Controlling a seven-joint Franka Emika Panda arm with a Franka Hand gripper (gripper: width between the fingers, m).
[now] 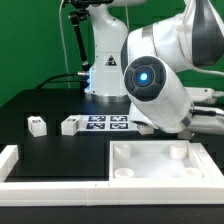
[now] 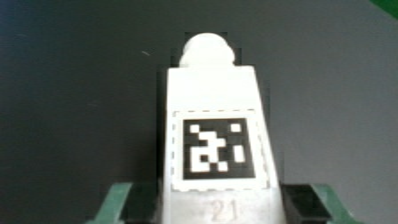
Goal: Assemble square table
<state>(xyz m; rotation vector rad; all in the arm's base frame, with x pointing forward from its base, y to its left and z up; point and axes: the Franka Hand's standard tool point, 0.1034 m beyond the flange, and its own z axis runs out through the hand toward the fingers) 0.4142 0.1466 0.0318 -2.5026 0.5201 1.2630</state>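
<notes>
While the white square panel (image 1: pixel 150 163) lies flat at the front of the exterior view, toward its right, you hold one white tagged leg (image 2: pixel 214 120), seen against the dark tabletop (image 2: pixel 71 100); the gripper (image 2: pixel 217 203) is clamped narrow on its two sides. Carry the leg level to a raised corner socket (image 1: pixel 178 152), and line up its rounded tip (image 2: pixel 210 48) before you twist.
</notes>
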